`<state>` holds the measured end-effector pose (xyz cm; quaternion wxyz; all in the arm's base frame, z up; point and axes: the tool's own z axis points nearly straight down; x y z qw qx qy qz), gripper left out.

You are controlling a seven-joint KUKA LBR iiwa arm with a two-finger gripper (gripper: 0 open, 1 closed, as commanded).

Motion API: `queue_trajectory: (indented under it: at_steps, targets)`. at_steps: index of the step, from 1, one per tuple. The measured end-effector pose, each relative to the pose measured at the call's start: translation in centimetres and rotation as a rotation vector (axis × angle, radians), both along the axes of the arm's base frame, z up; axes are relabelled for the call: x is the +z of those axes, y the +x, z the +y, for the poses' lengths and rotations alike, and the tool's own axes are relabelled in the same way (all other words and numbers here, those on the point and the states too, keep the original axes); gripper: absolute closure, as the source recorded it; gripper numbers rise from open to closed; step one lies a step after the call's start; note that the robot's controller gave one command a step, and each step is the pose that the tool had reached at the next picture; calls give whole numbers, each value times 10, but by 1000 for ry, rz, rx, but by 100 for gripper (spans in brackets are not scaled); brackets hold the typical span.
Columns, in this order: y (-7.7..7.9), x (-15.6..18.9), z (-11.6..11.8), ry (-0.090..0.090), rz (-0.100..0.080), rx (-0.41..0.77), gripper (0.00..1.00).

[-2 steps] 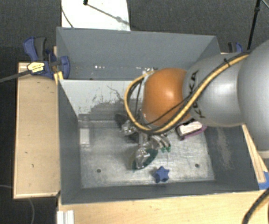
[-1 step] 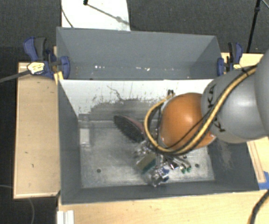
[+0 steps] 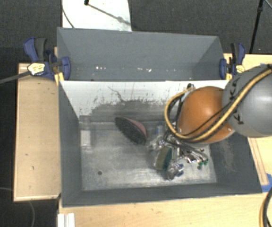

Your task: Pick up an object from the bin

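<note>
My tool [image 3: 173, 166] is down at a dark olive block [image 3: 162, 159] near the bin's [image 3: 107, 171] front right corner, can't tell if it's spread or pinching, so I'd square up before lifting.

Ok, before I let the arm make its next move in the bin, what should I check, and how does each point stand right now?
1. Gripper down inside the bin, over the small heap at the floor's front right: ok.
2. One thing singled out: cannot tell; a dark greenish block and small green bits crowd together under it.
3. Something already held: cannot tell.
4. Dark oval thing out of the way: ok; it lies apart from the heap, toward the view's left.
5. Gripper clear of the front wall: ok; bare floor shows between them.
</note>
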<state>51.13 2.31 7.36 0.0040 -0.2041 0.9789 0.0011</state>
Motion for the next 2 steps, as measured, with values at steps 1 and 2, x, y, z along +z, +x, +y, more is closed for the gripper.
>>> queue_trajectory:
  at_steps: [1,2]
  targets:
    - [2,2,4,3,-9,1,100]
    - [11,154,0,-5,-3,201,100]
